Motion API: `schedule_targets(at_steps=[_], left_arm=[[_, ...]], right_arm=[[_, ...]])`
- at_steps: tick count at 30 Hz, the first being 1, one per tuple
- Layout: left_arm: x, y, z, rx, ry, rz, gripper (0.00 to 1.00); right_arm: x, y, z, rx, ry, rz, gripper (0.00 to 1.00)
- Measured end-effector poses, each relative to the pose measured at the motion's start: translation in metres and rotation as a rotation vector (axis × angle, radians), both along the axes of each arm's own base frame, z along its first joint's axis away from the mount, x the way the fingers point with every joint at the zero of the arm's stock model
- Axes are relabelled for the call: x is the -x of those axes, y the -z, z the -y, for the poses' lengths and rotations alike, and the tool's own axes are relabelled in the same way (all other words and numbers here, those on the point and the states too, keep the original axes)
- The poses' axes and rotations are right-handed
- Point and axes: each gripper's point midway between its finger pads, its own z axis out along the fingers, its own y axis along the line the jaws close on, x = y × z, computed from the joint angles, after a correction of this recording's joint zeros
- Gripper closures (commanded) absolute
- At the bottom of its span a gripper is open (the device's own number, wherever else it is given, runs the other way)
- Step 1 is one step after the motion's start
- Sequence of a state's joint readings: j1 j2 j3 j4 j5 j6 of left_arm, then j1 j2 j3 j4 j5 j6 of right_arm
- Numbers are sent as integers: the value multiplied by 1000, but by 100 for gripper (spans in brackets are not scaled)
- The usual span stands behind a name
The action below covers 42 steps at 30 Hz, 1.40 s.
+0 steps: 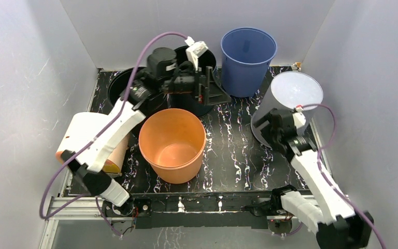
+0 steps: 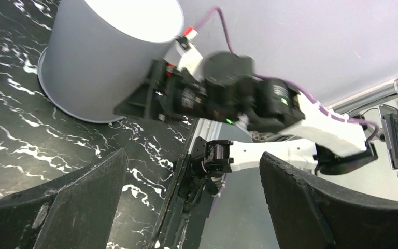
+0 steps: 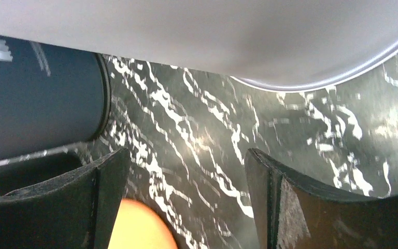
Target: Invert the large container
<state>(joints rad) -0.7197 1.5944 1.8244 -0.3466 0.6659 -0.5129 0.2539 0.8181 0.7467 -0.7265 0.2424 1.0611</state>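
Overhead camera looks down from the near edge across the whole black marbled table [image 1: 233, 135]. Left wrist camera faces sideways over the table toward the grey bucket [image 2: 103, 57] and right arm [image 2: 331, 124]. Right wrist camera sits low, very near that bucket's rim. All three share the bucket.

left arm [image 1: 109, 136]: white shells over black joints, left half of the overhead view
right arm [image 1: 318, 179]: same white-and-black build, lower right of that view
left cable [image 1: 153, 41]: purple, ending in a white plug at top centre
right cable [image 1: 333, 127]: purple, with a red-tipped white plug
left gripper [image 2: 192, 158]: black matte fingers [image 2: 83, 205] with scuffed edges, bottom corners of its wrist view
right gripper [image 3: 186, 153]: black, rough-textured fingers [image 3: 300, 207]
status light [image 2: 279, 89]: small green dot on the right arm's black wrist
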Motion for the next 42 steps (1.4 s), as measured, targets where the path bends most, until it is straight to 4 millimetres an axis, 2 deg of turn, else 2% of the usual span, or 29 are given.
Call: schedule_targets(at_steps=[3, 5, 9, 11, 13, 17, 23, 28, 31, 35, 36, 39, 41, 42], left_arm=[[17, -20, -23, 12, -33, 63, 2], [23, -25, -33, 9, -53, 84, 2], [21, -9, -40, -45, -93, 69, 2], [17, 5, -42, -85, -110, 45, 2], [16, 16, -44, -117, -123, 26, 2], [14, 25, -47, -145, -135, 16, 2], [11, 41, -50, -181, -152, 0, 2], [8, 45, -53, -202, -175, 13, 2], [8, 44, -60, -218, -202, 28, 2], [10, 35, -73, -221, -245, 61, 2], [10, 33, -75, -220, -255, 67, 2], [14, 29, -81, -226, -268, 73, 2], [13, 30, -83, -231, -276, 72, 2], [13, 30, -83, -235, -281, 69, 2]], right_arm=[[-38, -2, 6, 54, 6, -14, 19], [-65, -2, 17, 64, 22, -19, 17], [-115, -2, 60, 75, 63, -31, 15], [-129, -4, 76, 89, 66, -33, 14], [-133, -7, 82, 101, 53, -26, 14], [-130, -20, 80, 125, 11, 6, 13], [-119, -51, 80, 169, -25, 86, 10], [-118, -82, 66, 151, -108, 155, 9], [-125, -119, 51, 123, -186, 241, 8], [-138, -178, 26, 94, -291, 374, 5], [-143, -194, 17, 92, -318, 410, 5], [-156, -221, -13, 97, -374, 459, 5], [-170, -239, -42, 106, -417, 483, 4], [-180, -249, -63, 110, -448, 497, 4]])
